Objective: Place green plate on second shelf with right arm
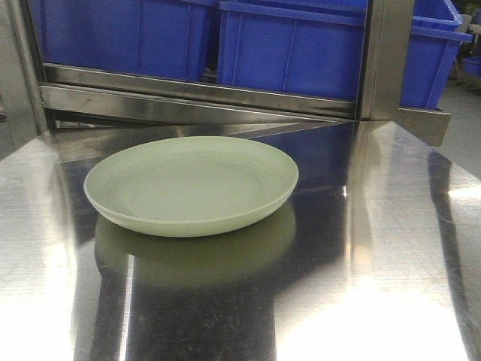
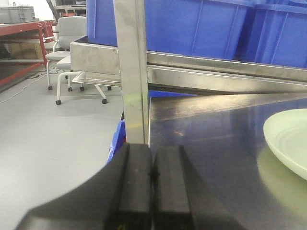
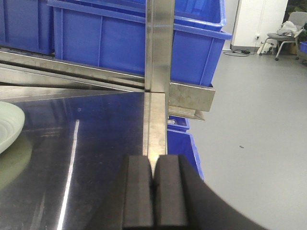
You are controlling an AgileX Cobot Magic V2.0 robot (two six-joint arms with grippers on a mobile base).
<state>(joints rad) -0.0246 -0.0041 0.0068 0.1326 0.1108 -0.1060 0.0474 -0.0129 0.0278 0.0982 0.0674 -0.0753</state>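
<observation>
The green plate [image 1: 192, 184] lies flat on the shiny steel surface [image 1: 376, 248], a little left of centre in the front view. Its rim also shows at the right edge of the left wrist view, green plate [image 2: 288, 139], and at the left edge of the right wrist view, green plate [image 3: 8, 124]. My left gripper [image 2: 152, 165] is shut with nothing between its fingers, near the left upright post [image 2: 132, 72]. My right gripper [image 3: 153, 167] is shut and empty, in front of the right upright post [image 3: 158, 62]. Both stay well apart from the plate. No arm appears in the front view.
A steel shelf rail [image 1: 195, 94] runs behind the plate, carrying large blue bins [image 1: 293, 49]. More blue bins [image 3: 184, 143] sit lower beside the right post. White office chairs [image 2: 69, 52] and a red rack [image 2: 21, 43] stand on the grey floor to the left.
</observation>
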